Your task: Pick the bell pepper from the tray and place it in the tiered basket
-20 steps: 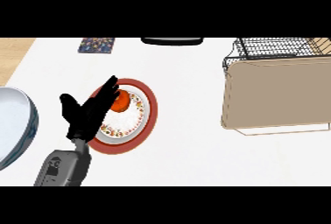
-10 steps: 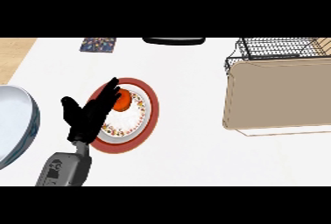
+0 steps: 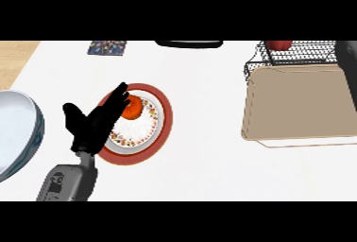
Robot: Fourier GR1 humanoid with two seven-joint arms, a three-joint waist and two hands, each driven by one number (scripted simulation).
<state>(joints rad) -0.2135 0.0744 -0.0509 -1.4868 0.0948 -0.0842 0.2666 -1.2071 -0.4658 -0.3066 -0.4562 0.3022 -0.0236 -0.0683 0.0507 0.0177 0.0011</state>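
Observation:
An orange-red round fruit point(image 3: 132, 108) lies on the upper part of a patterned plate with a red rim point(image 3: 165, 124), left of centre. My left hand point(image 3: 94, 125) hovers open over the plate's left side, its straight fingers point(image 3: 117, 97) reaching up alongside the fruit's left edge and partly covering it. The black wire tiered basket point(image 3: 300, 53) stands at the upper right, with something red point(image 3: 279, 44) at its top edge. A dark strip at the right edge, beside the basket, looks like my right hand point(image 3: 347, 64); little of it shows.
A tan tray point(image 3: 300, 106) lies below the basket at the right. A large pale bowl point(image 3: 17, 130) sits at the left edge. A dark flat object point(image 3: 190, 44) and a patterned square point(image 3: 106, 47) lie along the far side.
My left hand has barely moved, still open. A dark shape has come into view at the right edge by the basket.

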